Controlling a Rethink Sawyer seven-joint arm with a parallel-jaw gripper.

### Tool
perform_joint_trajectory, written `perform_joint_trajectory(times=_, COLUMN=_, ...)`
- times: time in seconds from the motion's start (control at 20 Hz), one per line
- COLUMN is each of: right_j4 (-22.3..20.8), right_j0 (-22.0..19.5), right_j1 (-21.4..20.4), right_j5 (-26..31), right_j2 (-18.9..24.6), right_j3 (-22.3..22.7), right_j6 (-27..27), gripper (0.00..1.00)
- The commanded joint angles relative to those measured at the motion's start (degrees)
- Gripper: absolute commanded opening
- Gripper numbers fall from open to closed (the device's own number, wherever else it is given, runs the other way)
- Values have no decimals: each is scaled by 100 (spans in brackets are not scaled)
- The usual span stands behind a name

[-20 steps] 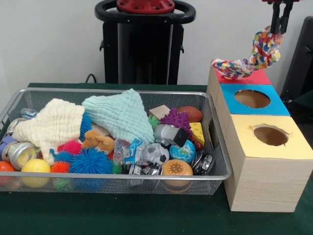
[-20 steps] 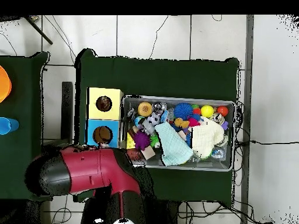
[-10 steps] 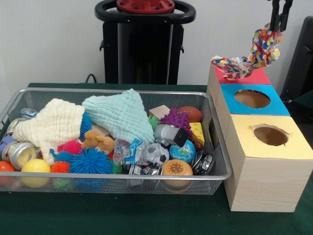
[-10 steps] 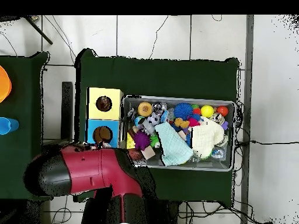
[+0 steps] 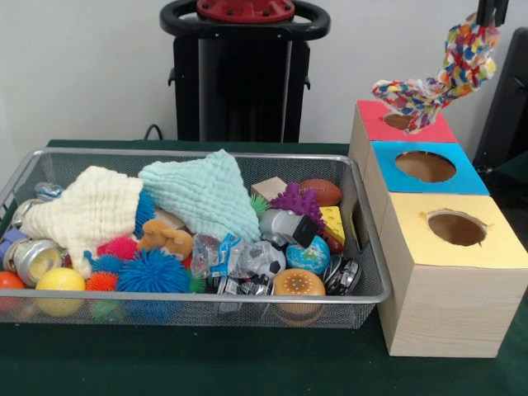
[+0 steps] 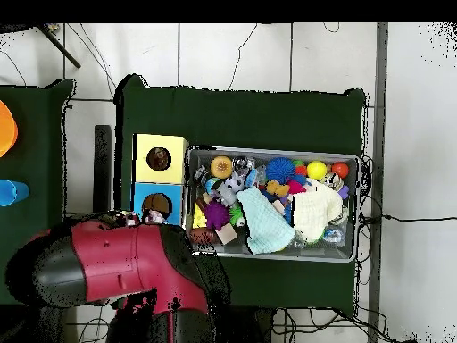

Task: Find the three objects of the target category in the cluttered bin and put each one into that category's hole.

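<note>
One rope toy [image 5: 445,78], gripped by the gripper [image 5: 490,13], has lifted clear of the red hole [image 5: 399,120]; insertion remains undone.

Green cloth covers the surface [image 5: 247,367]. In the overhead view there's a second green-covered surface [image 6: 27,179] off to the side, with an orange thing [image 6: 7,128] and a blue thing [image 6: 11,192] at its edge. Tiled floor [image 6: 241,54] around, cables [image 6: 259,45] trailing across it.
</note>
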Motion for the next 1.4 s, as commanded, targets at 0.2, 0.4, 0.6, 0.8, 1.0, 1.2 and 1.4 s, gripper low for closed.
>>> perform_joint_trajectory(times=0.2, right_j4=179, right_j0=82, right_j1=-37, right_j5=876, right_j2=-128, right_j3=-462, right_j6=1400, gripper=0)
perform_joint_trajectory(times=0.4, right_j4=219, right_j0=0, right_j1=-108, right_j5=777, right_j2=-157, right_j3=-399, right_j6=1231, gripper=0)
perform_joint_trajectory(times=0.6, right_j4=136, right_j0=-11, right_j1=-65, right_j5=264, right_j2=-183, right_j3=-394, right_j6=1124, gripper=0)
perform_joint_trajectory(times=0.8, right_j4=48, right_j0=-56, right_j1=49, right_j5=-182, right_j2=-163, right_j3=-365, right_j6=985, gripper=0)
perform_joint_trajectory(times=1.0, right_j4=4, right_j0=-60, right_j1=141, right_j5=-230, right_j2=-191, right_j3=-504, right_j6=988, gripper=0)
perform_joint_trajectory(times=1.2, right_j4=0, right_j0=-73, right_j1=216, right_j5=-426, right_j2=-185, right_j3=-557, right_j6=929, gripper=0)
perform_joint_trajectory(times=1.4, right_j4=-45, right_j0=-27, right_j1=312, right_j5=-768, right_j2=-216, right_j3=-499, right_j6=951, gripper=0)
